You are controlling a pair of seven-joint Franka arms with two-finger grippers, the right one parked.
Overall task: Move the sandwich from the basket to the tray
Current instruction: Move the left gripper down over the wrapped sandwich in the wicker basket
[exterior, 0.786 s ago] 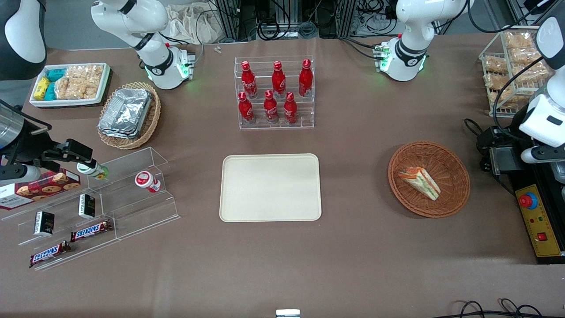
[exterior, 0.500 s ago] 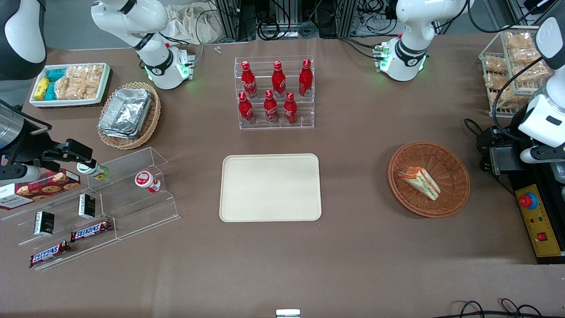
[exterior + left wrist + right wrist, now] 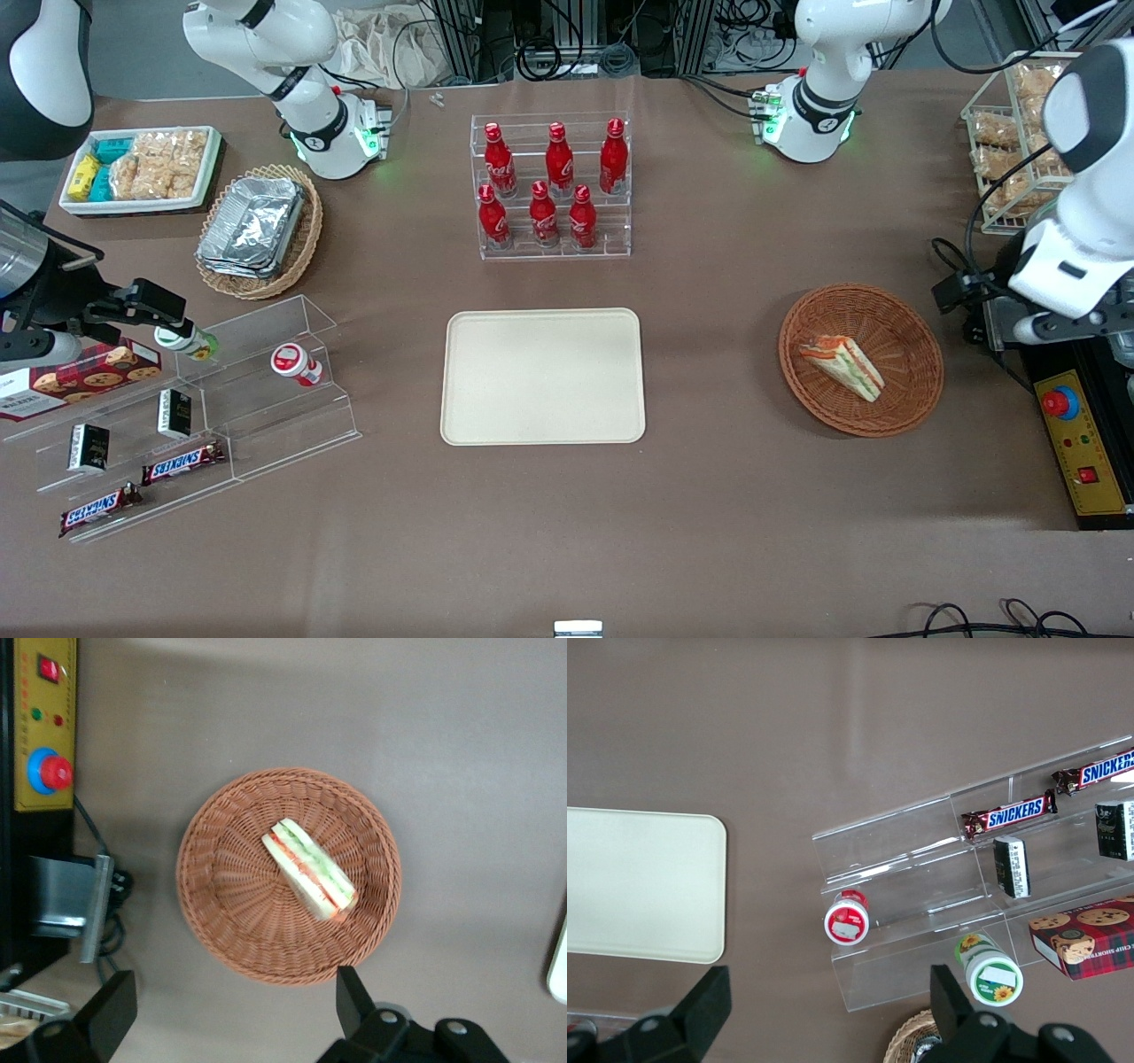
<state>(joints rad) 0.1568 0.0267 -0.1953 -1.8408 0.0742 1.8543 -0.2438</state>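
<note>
Front view shows the sandwich [image 3: 842, 366] lying on its side in the reddish-brown basket [image 3: 926, 341], toward the working arm's end of the counter [image 3: 709, 532]. The cream tray [image 3: 542, 377] sits bare at the middle of the counter, well apart from the basket. Nothing has been picked up yet, so I judge the task to be at its opening step: the approach to the sandwich.

Left wrist view looks straight down on the basket [image 3: 205, 904] with the wedge [image 3: 310, 870] lying diagonally near its middle. The left arm's hand [image 3: 230, 1014] hangs high above the counter, released, its two fingers [image 3: 353, 999] spread wide and holding nothing. It is over the basket's edge rather than over the sandwich, on the side where the yellow control box [image 3: 1076, 443] stands.

The next move, as I read it, calls for bringing the hand over the wedge, turning the wrist so the fingers straddle its bread faces, and descending inside the rim without catching the wicker. The wrap looks slippery and the bread soft, so a gentle close seems wise.
</note>
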